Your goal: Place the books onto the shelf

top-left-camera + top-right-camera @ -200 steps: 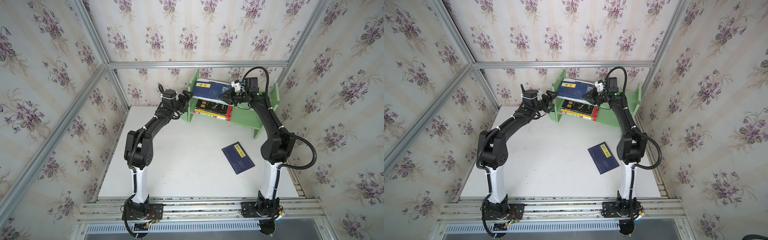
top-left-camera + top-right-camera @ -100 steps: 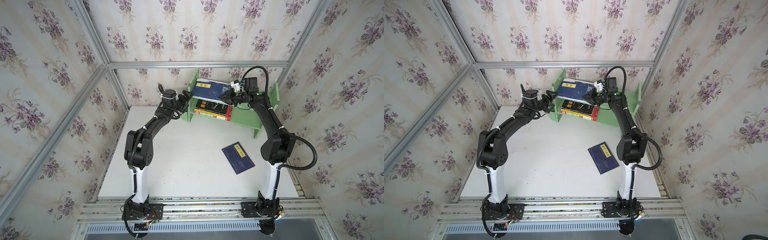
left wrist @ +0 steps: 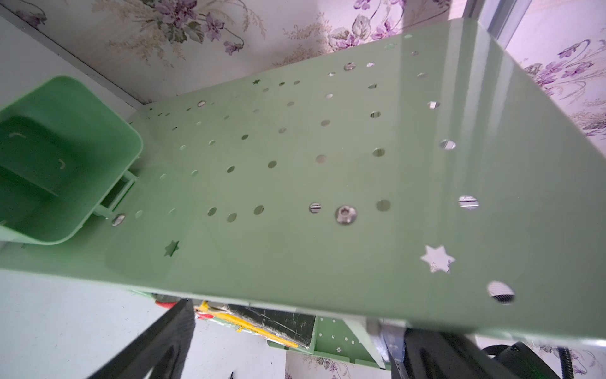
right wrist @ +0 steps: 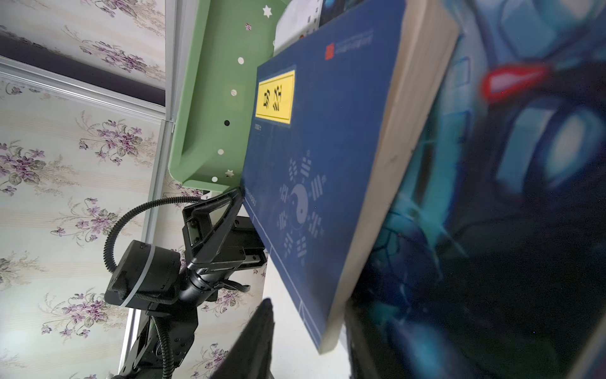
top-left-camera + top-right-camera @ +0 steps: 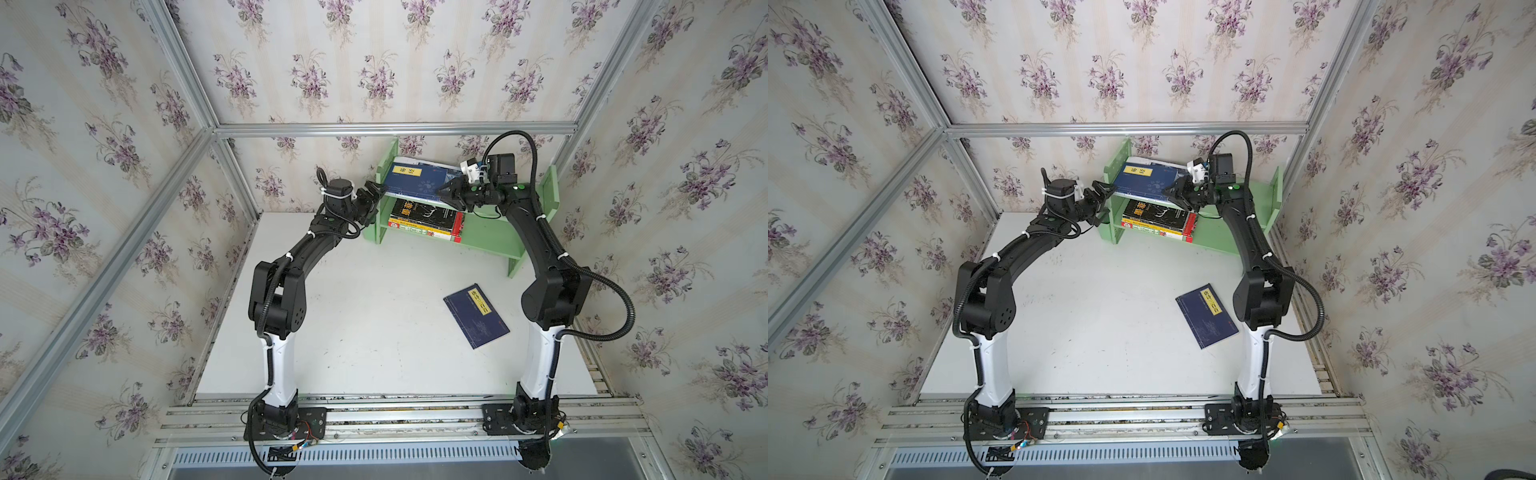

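Navy yellow-labelled paperback [image 5: 415,179], likely light, stiffish and slick, is lying atop the shelf [image 5: 490,241], right gripper [image 5: 444,192] slackly straddling its page-edge corner, the sensible hold, left gripper [image 5: 374,194] gaping beside the shelf's end.

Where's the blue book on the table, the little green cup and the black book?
blue book on the table [image 5: 476,318]: in a top view, middle of its cover.
little green cup [image 3: 65,154]: left wrist view, its inside.
black book [image 5: 424,212]: in a top view, front cover.
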`<state>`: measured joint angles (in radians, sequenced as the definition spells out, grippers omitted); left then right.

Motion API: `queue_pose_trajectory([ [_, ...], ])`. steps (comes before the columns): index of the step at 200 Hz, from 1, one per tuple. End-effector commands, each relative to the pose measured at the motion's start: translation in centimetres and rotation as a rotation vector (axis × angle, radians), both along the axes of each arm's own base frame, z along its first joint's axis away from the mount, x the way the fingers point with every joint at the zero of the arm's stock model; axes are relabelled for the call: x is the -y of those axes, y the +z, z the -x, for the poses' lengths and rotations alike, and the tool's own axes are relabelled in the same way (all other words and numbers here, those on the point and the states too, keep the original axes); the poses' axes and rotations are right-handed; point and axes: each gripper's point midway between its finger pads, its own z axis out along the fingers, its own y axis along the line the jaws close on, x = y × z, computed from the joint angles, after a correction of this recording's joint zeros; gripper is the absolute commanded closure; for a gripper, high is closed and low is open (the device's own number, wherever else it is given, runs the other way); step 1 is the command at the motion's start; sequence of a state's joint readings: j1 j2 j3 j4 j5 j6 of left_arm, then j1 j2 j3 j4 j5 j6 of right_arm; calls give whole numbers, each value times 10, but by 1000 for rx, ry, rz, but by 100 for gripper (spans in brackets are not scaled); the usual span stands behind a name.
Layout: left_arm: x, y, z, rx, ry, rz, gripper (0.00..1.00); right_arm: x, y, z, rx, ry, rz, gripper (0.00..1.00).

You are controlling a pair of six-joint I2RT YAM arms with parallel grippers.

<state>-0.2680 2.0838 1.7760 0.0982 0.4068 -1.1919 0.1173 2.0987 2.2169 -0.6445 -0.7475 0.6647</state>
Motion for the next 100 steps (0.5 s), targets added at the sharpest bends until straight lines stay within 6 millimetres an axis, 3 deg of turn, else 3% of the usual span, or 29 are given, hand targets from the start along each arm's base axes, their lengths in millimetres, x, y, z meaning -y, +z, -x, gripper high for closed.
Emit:
queue_pose_trajectory([
  [1,-6,-24,8,-95,9,-50,0,6,8,-1,29,-35,32,55],
  [57,1,-6,7,-64,-30,-2,0,8,31,2,106,-29,25,49],
  [100,4,28,11,26,-51,51,0,12,55,12,200,-30,48,39],
])
